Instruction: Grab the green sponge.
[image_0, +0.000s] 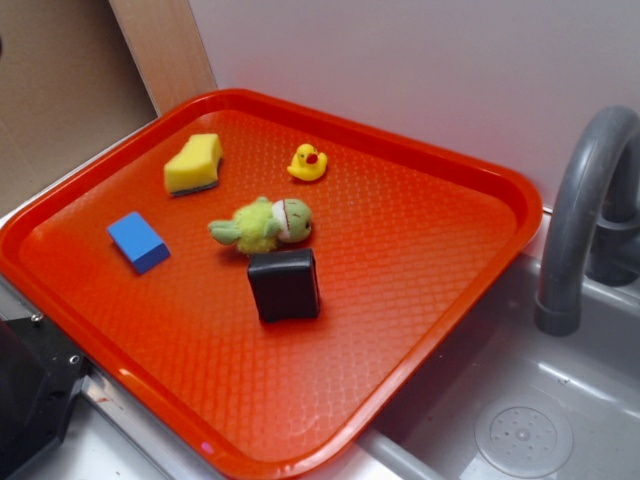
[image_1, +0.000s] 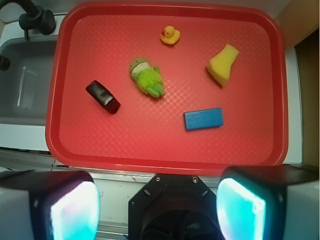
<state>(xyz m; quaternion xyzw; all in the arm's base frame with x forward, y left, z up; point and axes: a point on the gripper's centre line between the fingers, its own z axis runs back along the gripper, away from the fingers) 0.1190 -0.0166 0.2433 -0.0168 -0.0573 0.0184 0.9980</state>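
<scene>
yellow green sponge (image_1: 223, 65) on red tray (image_1: 165, 150) | gripper (image_1: 159, 200) spread wide, empty (wrist view only)

Yellow green sponge (image_0: 193, 164), blue block (image_0: 138, 241), black box (image_0: 284, 285), red dimpled tray (image_0: 420, 260).

Soft, even light fills both views; shadows under the toys are short and faint. The red tray (image_0: 430, 330) shows mild sheen. In the wrist view the near jaws are blurred, pads (image_1: 75, 212) glowing cyan.
</scene>
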